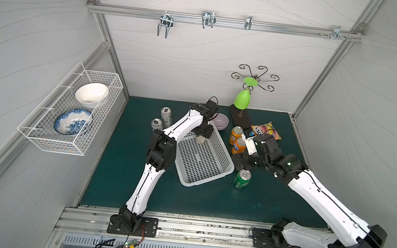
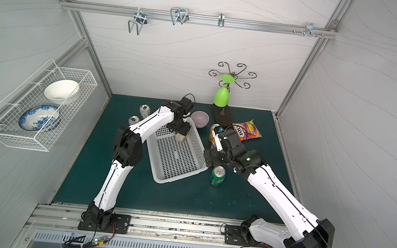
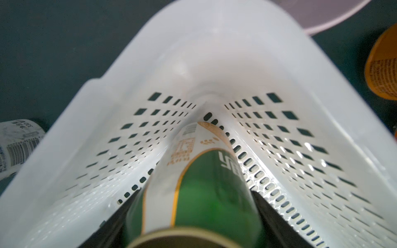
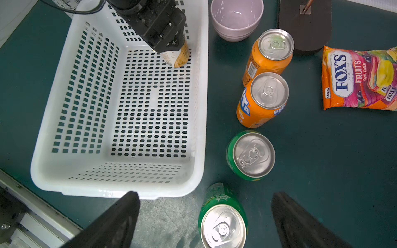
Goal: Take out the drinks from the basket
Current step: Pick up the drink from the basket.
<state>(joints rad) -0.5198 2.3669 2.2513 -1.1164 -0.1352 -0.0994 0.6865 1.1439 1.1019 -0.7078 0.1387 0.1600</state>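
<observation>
Just inside a corner of the basket [image 4: 120,191] stands a cream-and-green can [image 4: 178,59]; the left gripper [image 3: 196,193] straddles it, partly open, grip unclear.

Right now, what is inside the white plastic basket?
One cream-and-green can stands in a corner of the basket, with the left gripper around it. The gripper covers the can's top, and whether it grips yet cannot be told. The base that shows is otherwise bare.

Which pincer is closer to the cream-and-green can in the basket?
Left. The left pincer straddles the cream-and-green can inside the basket; the right pincer hovers outside, near a green can.
</observation>
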